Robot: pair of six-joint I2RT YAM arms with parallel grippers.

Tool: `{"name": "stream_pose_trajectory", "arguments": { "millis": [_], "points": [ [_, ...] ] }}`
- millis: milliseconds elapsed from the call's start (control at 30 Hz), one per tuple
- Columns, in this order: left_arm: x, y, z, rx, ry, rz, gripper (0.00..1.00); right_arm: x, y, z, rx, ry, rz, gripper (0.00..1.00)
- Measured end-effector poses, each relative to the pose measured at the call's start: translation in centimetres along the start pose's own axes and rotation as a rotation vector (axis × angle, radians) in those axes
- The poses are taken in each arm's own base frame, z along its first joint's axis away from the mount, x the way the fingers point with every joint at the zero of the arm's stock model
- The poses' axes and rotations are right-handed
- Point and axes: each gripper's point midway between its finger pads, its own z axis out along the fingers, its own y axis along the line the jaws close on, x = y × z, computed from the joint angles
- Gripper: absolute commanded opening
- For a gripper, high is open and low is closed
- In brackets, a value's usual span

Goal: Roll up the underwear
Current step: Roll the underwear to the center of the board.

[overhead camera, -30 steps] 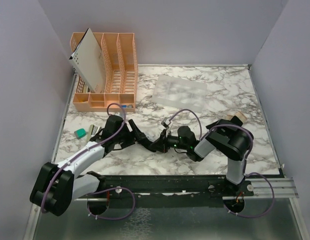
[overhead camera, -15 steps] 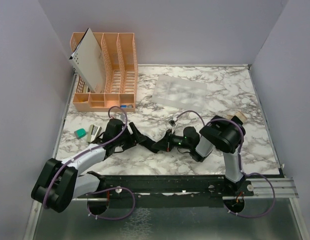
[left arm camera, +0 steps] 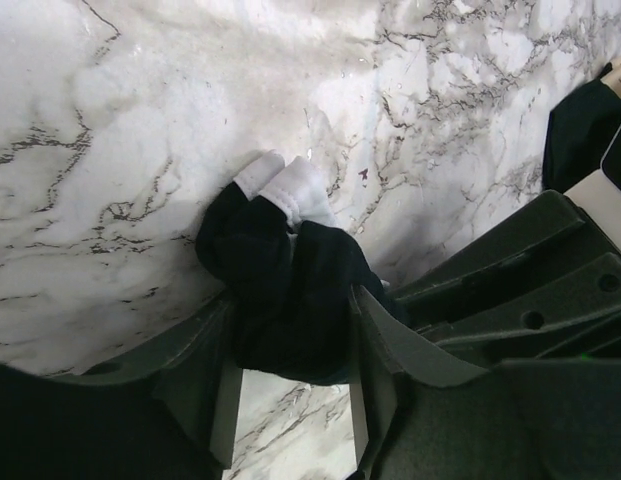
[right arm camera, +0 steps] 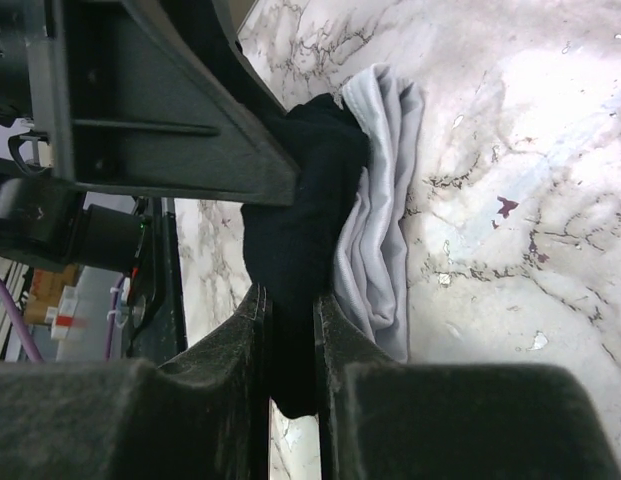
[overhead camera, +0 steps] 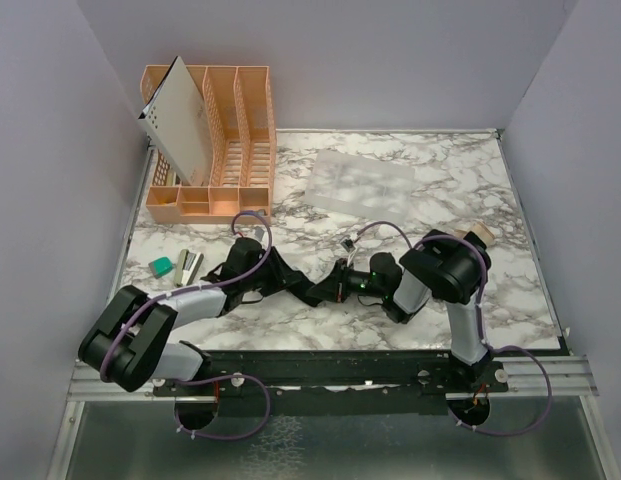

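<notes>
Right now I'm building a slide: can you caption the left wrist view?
Left gripper holds the bunched black underwear, white band showing, on the marble table.

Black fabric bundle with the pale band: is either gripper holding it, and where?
Both: the right gripper pinches the black fabric bundle by a dark fold beside the band; the left gripper clamps its dark body.

Bright, even light; glare on the table (left arm camera: 140,90); near foreground seemingly soft.
</notes>
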Motion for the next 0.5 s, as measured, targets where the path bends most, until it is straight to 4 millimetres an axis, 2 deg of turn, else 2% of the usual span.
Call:
{"name": "stream_pose_trajectory", "arguments": {
  "millis": [100, 267, 500],
  "points": [
    [-0.1, 0.2, 0.2, -0.014, -0.008, -0.012, 0.36, 0.0, 0.0, 0.0, 0.005, 0.005, -0.003, 0.33],
    [-0.2, 0.5, 0.2, -0.034, -0.022, -0.025, 0.34, -0.3, 0.3, -0.2, 0.024, 0.032, -0.043, 0.46],
    [-0.2, 0.5, 0.0, -0.064, -0.015, -0.029, 0.34, -1.1, 1.3, -1.6, 0.071, 0.09, -0.174, 0.51]
  ]
}}
